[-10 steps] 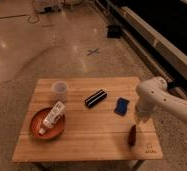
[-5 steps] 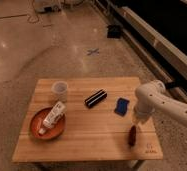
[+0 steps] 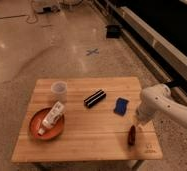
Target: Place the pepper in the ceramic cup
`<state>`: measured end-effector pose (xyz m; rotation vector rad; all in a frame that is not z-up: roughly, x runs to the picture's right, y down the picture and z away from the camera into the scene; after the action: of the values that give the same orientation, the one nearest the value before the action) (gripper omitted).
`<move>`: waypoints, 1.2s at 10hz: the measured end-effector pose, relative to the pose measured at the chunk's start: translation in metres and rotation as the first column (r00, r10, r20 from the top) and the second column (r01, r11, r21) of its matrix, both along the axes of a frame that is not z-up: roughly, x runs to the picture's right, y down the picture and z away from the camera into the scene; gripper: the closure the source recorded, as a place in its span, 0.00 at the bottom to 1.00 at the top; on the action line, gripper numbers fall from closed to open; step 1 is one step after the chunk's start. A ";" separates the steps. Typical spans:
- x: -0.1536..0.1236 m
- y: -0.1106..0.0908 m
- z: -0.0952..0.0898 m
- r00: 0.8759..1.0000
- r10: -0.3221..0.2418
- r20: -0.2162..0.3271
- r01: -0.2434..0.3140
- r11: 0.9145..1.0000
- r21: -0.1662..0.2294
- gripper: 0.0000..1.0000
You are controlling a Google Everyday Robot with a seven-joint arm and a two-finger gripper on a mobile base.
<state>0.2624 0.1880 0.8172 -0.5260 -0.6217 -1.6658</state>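
The pepper (image 3: 131,135) is a slim dark red-brown piece lying on the wooden table (image 3: 87,135) near its front right corner. The ceramic cup (image 3: 59,89) is a short pale round cup standing upright at the table's back left. My gripper (image 3: 137,123) hangs from the white arm that comes in from the right, just above and slightly behind the pepper, far to the right of the cup. The gripper's tip is in view.
A red-orange bowl (image 3: 37,131) holding a white tube lies at the front left. A black box (image 3: 94,98) sits mid-table. A blue rectangular piece (image 3: 120,105) lies right of it, just left of my arm. Concrete floor surrounds the table.
My arm has shifted slightly down toward the pepper. The pepper, cup and other objects have not moved.
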 end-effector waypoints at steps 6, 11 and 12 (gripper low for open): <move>-0.005 0.016 -0.017 1.000 0.005 0.027 -0.005 1.000 0.005 0.20; -0.010 0.054 -0.013 0.999 0.026 0.035 -0.026 1.000 0.011 0.20; -0.015 0.059 -0.013 0.999 0.016 0.037 -0.017 1.000 0.012 0.20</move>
<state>0.2475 0.2473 0.8046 -0.4813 -0.6405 -1.6659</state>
